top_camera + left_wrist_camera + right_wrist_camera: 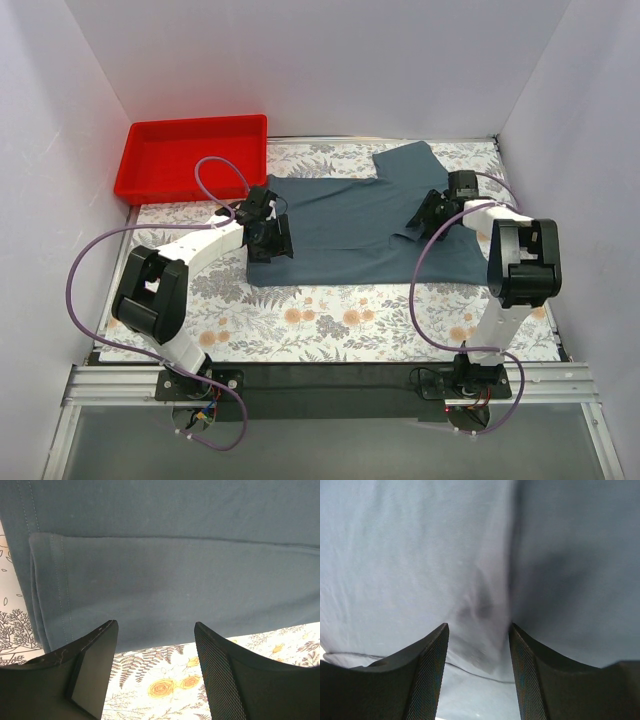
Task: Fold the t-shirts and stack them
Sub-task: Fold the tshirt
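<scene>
One slate blue-grey t-shirt (pixel 350 225) lies flat on the floral table cover (pixel 330 320), its near long side folded over and one sleeve pointing to the back. My left gripper (pixel 272 240) is open at the shirt's left end. In the left wrist view (pixel 156 630) its fingertips hang over the shirt just inside its folded edge, holding nothing. My right gripper (pixel 422 218) is low over the shirt's right part. In the right wrist view (pixel 477 640) its jaws are apart, with a raised wrinkle of shirt fabric (pixel 420 555) between them.
A red plastic tray (pixel 190 158) stands at the back left, next to the shirt's far left corner. White walls close in the left, back and right sides. Purple cables loop from both arms over the table.
</scene>
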Robot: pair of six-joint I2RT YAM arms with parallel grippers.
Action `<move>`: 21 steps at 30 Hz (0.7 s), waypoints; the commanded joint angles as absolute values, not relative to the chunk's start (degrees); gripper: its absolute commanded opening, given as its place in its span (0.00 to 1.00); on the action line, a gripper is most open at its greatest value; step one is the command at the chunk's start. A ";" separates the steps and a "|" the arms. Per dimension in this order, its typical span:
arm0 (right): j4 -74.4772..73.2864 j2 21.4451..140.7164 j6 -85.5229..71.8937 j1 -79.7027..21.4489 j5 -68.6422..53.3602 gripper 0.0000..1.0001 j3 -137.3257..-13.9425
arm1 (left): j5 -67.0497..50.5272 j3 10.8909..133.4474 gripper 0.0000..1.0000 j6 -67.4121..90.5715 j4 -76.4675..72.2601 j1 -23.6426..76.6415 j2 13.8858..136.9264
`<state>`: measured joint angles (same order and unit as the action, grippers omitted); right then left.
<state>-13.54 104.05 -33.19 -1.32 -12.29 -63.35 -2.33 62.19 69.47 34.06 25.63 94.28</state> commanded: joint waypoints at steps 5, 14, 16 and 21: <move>-12.13 106.78 -34.54 -4.83 -14.85 0.50 -69.69 | -0.97 61.44 0.58 69.52 34.19 25.75 90.70; -14.41 110.30 -34.37 -6.42 -15.47 0.49 -77.87 | -0.70 60.56 0.58 69.35 34.72 25.84 90.26; -14.41 111.53 -33.05 -6.42 -16.34 0.49 -80.32 | -0.79 60.38 0.58 69.43 34.72 25.75 90.26; -15.20 113.47 -29.37 -6.42 -15.91 0.49 -84.54 | -0.79 60.38 0.58 69.61 34.37 25.75 90.44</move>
